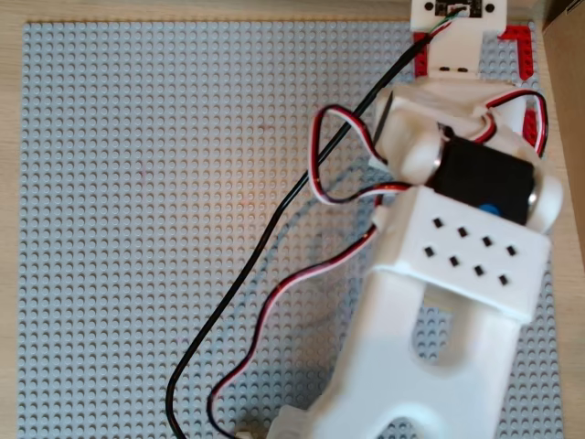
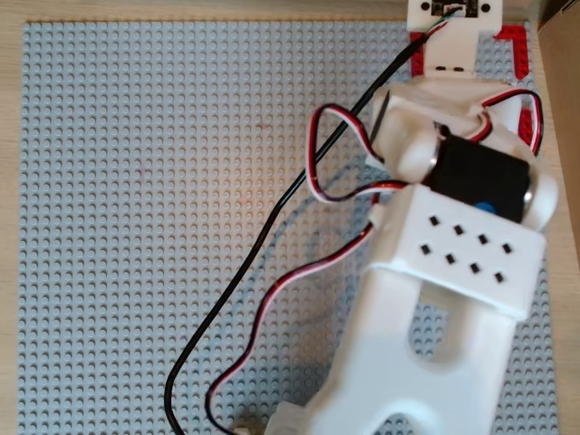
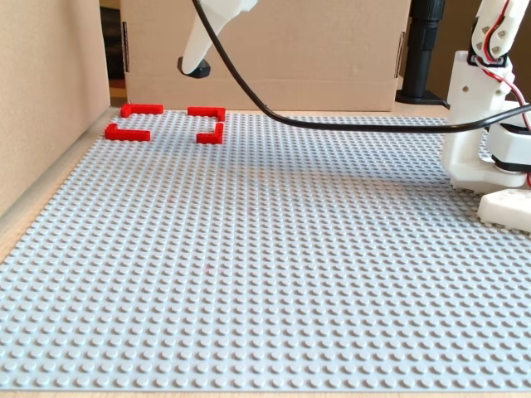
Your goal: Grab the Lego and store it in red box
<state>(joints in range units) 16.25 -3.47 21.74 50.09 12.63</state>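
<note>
Gripper was held above the red box in the fixed view, a black object, possibly the Lego, was seen at its tip, jaw state could not be told, grey baseplate below.

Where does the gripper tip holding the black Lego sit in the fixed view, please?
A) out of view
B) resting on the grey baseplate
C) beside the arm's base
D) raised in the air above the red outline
D: the gripper hangs clear above the red box, with the Lego at its tip.

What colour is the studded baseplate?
Light grey; the fixed view shows the baseplate best.
</note>
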